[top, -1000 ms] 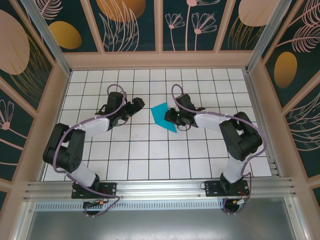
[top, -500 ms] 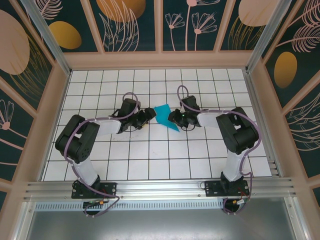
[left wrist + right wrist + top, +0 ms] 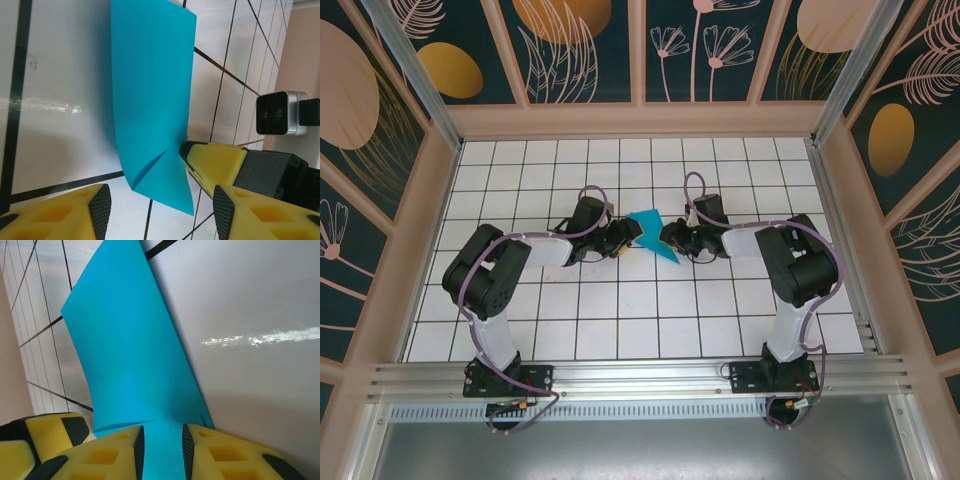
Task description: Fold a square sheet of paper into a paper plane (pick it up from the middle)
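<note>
From above, the folded sheet of paper (image 3: 646, 225) is seen near the middle of the white gridded worktop (image 3: 620, 310), caught between the two arms. The left gripper (image 3: 624, 238) is set at its left edge and the right gripper (image 3: 669, 237) at its right edge, both low over the surface. Bare tiles are left open in front of the paper and behind it, and the wooden walls (image 3: 430, 200) are kept well apart from both arms.

In the left wrist view, the sheet of paper (image 3: 150, 90) is shown as a long teal strip rising from the worktop, its left edge curved and its right edge straight. A short diagonal crease is seen near the lower corner. The fingers of the left gripper (image 3: 160, 210) are spread wide, with the paper's lower corner lying in the gap and touched by neither pad. A yellow finger (image 3: 215, 161) of the right gripper is pressed to the paper's right edge, and a silver camera (image 3: 280, 113) is seen beyond it. Open tiles are left on the paper's left.

In the right wrist view, the sheet of paper (image 3: 130, 355) is seen with its near end under the right gripper (image 3: 161, 440), whose fingers are held part open over it. A left finger (image 3: 50, 432) is seen just beside the paper's left edge. Bare worktop is left open on the right.
</note>
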`<action>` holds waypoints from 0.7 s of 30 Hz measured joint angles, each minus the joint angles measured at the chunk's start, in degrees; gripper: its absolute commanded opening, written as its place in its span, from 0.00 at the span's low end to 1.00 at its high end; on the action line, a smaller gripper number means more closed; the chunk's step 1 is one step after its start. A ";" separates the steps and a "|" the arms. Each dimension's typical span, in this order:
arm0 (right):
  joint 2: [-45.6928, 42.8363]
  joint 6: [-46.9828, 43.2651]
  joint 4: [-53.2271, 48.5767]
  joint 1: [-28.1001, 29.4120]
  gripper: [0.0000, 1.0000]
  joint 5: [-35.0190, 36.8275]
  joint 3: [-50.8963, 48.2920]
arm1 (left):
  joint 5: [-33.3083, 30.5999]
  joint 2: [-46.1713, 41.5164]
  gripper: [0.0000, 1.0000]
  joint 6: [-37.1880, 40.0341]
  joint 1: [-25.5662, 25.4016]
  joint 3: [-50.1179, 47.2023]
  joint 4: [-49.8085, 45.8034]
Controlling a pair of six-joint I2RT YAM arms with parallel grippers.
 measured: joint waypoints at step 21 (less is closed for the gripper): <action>0.00 0.44 4.87 -0.87 0.31 -2.71 -2.29 | 2.25 5.62 0.31 -3.58 -1.18 2.67 3.85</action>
